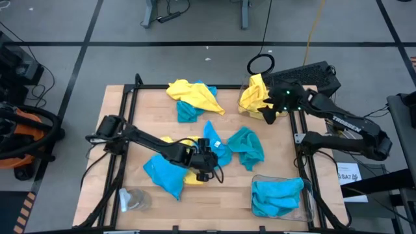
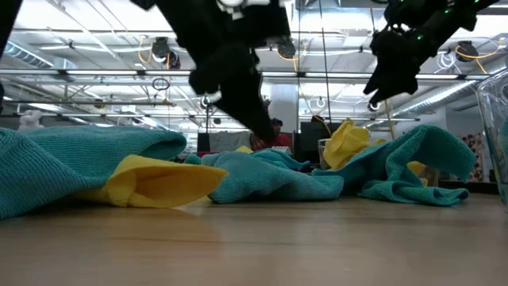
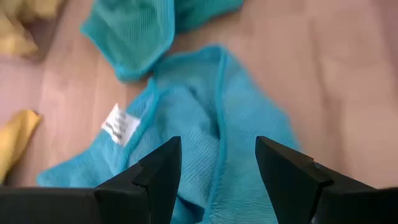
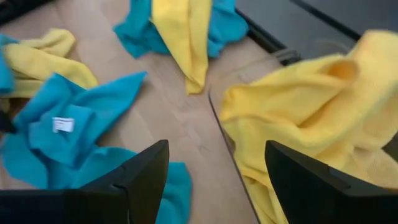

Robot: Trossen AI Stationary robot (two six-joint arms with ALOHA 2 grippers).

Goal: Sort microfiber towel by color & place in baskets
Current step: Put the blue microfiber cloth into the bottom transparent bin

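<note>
Yellow and turquoise microfiber towels lie scattered over the wooden table. My left gripper (image 1: 209,162) hangs open just above a crumpled turquoise towel (image 3: 205,124) with a white label (image 3: 119,124), one finger on either side of a fold. My right gripper (image 1: 270,116) stands open above the near edge of the far right basket (image 1: 246,88), which holds yellow towels (image 4: 311,106). The near right basket (image 1: 305,208) holds turquoise towels (image 1: 276,195). Another turquoise towel (image 1: 247,148) lies in the table's middle. A yellow towel (image 1: 192,91) rests on a turquoise one at the far side.
A turquoise towel (image 1: 164,174) and a yellow one (image 1: 190,177) lie near left, by my left arm. A small clear round glassy object (image 1: 133,198) sits at the near left corner. A black ring (image 1: 260,64) and a large black box lie beyond the far right edge.
</note>
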